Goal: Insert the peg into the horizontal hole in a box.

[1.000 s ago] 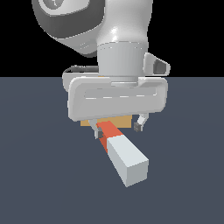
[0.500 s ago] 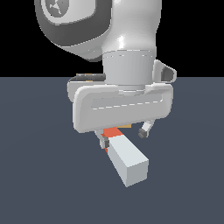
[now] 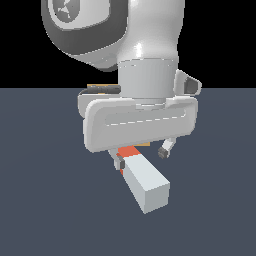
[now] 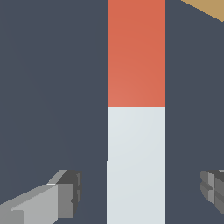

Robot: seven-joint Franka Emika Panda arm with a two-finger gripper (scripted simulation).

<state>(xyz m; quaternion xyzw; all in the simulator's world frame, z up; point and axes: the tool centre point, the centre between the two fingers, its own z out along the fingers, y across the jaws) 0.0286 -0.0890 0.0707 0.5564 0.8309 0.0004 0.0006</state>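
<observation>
Currently the peg [image 3: 144, 181] lies flat on the worktop [image 3: 45, 200], red end toward the mostly hidden box [image 4: 210, 8]. Tool [image 3: 142, 156] is held spread, straddling the grey part, untouched. Peg is judged rigid, light; best gripped there.

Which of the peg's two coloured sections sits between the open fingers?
The pale grey-white section of the peg sits between the gripper fingers, untouched by either; the red-orange section lies beyond them, toward the box.

Red-orange and pale grey peg [image 4: 136, 109], tan box [image 4: 210, 8]
</observation>
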